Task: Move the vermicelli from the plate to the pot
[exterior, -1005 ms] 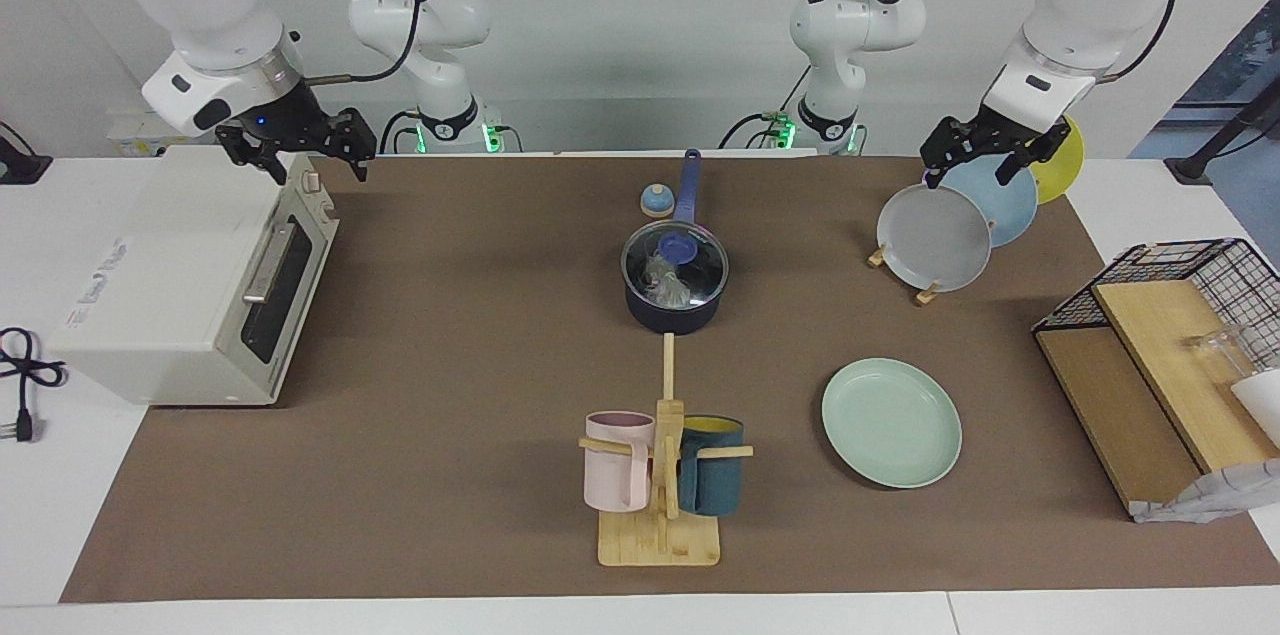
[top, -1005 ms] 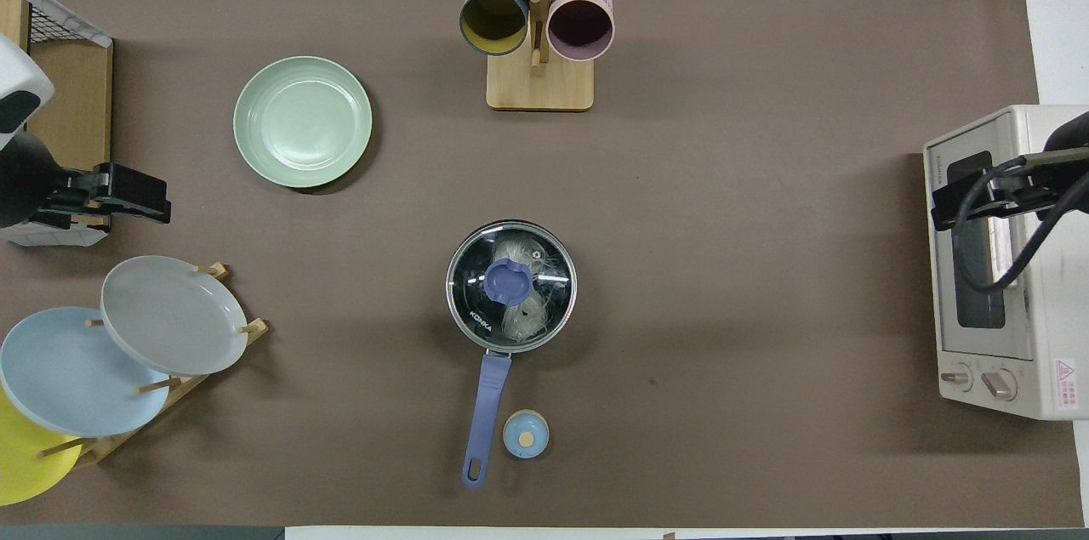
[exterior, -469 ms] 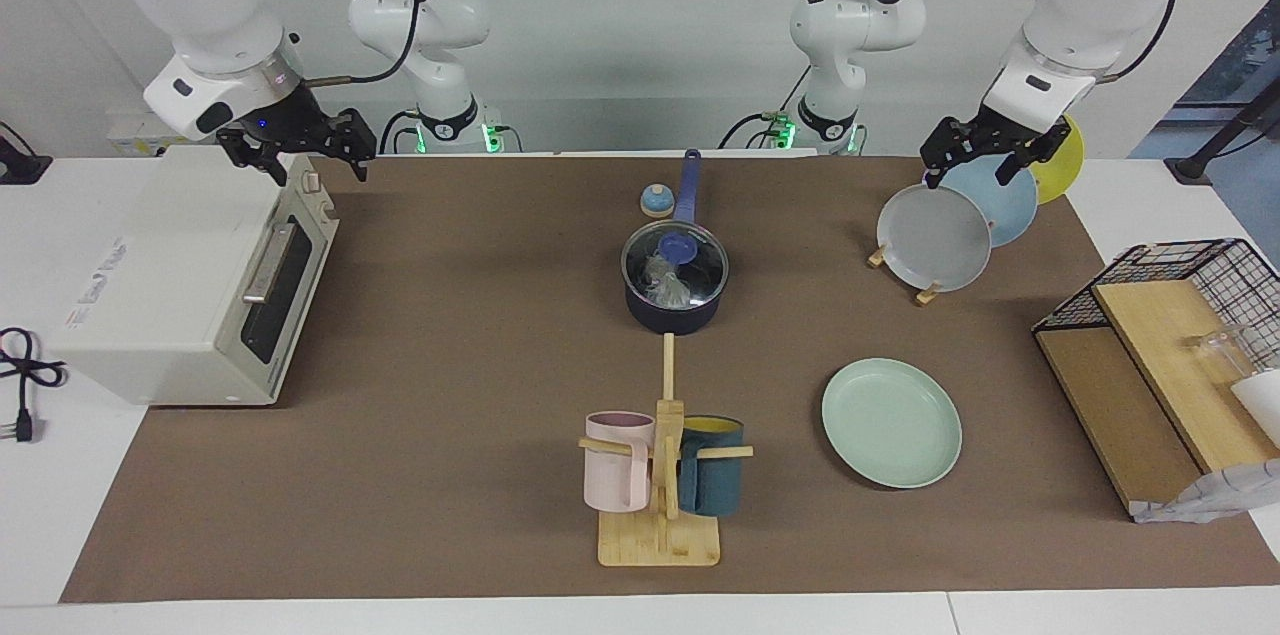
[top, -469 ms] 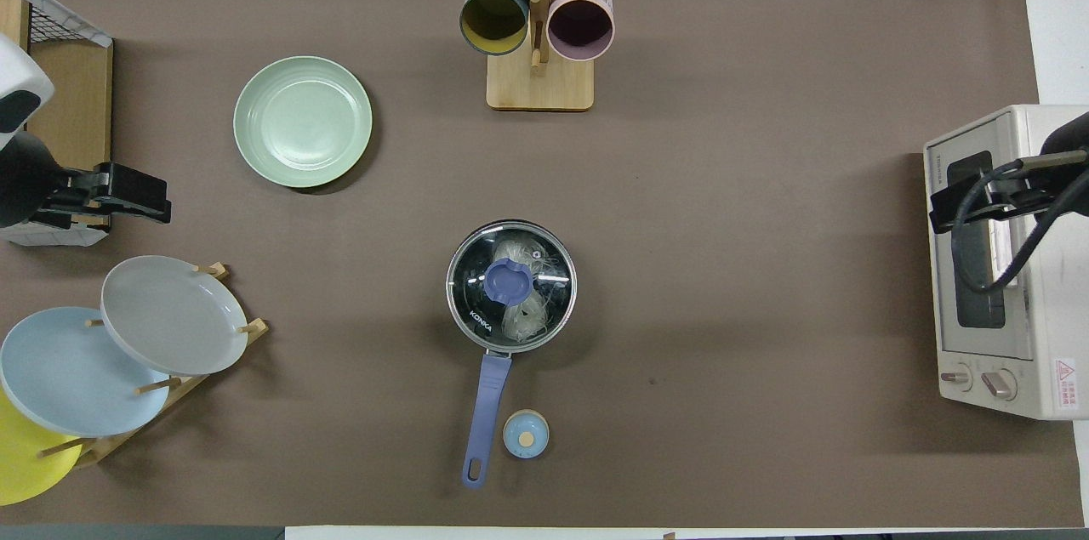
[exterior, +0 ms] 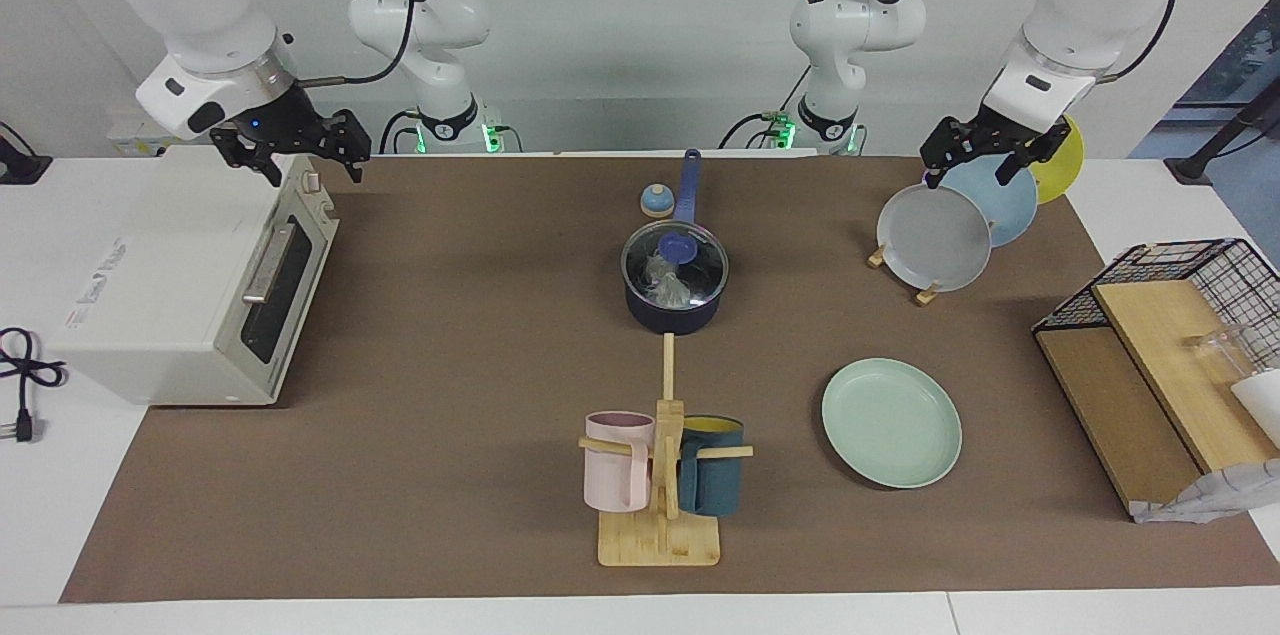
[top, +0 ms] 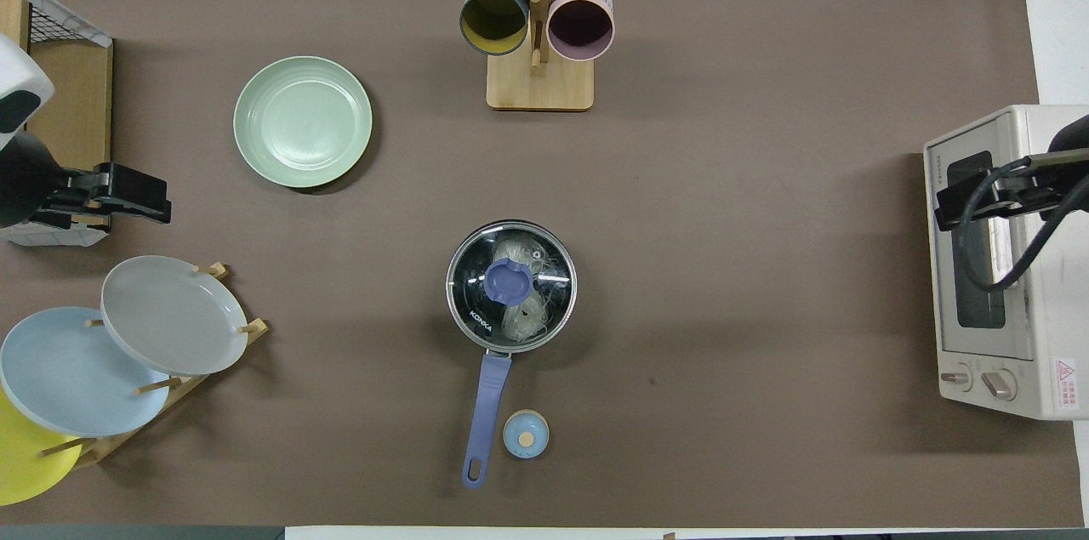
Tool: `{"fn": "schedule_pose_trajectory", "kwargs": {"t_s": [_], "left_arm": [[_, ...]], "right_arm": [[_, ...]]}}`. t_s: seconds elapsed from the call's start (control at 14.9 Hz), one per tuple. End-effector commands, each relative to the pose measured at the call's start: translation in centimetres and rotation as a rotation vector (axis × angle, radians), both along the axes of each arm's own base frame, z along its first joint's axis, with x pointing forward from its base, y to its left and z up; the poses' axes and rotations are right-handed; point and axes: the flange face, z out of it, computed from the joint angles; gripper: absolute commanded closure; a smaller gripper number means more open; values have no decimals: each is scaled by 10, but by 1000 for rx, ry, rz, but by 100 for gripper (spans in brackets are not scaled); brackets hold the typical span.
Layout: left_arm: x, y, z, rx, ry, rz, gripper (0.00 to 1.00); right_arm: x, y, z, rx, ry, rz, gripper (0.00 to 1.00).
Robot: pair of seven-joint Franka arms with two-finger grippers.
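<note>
The vermicelli (exterior: 665,287) lies inside the pot (exterior: 672,317), a dark navy saucepan with a long blue handle, in the middle of the mat. A glass lid with a blue knob (exterior: 678,247) covers it. In the overhead view the white strands (top: 523,319) show through the lid, and the pot's handle (top: 487,404) points toward the robots. The mint-green plate (exterior: 891,423) (top: 302,122) is bare and lies farther from the robots, toward the left arm's end. My left gripper (exterior: 968,177) (top: 128,193) is open and empty over the plate rack. My right gripper (exterior: 312,170) (top: 978,200) is open and empty over the toaster oven.
A white toaster oven (exterior: 190,285) stands at the right arm's end. A mug tree (exterior: 660,475) with two mugs stands farther out than the pot. A rack holds a grey plate (exterior: 933,237), a light-blue one and a yellow one. A wire basket (exterior: 1170,265) holds wooden boards. A small blue knob (exterior: 656,202) sits beside the pot's handle.
My right gripper has shifted slightly toward the right arm's end of the table, over the toaster oven. The left arm, pot, lid and plate have not moved.
</note>
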Motion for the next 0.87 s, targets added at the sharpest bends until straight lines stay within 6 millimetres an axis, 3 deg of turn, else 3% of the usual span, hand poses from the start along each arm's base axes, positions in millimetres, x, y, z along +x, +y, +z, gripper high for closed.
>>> {"fn": "schedule_pose_trajectory", "kwargs": {"t_s": [0.0,0.8], "left_arm": [[-7,3,1,-8,-1,6,0],[-7,3,2,-8,-2,6,0]], "right_arm": [[-3,0,3,0,-16,29,0],[2,1,9,1,-63,27,0]]}}
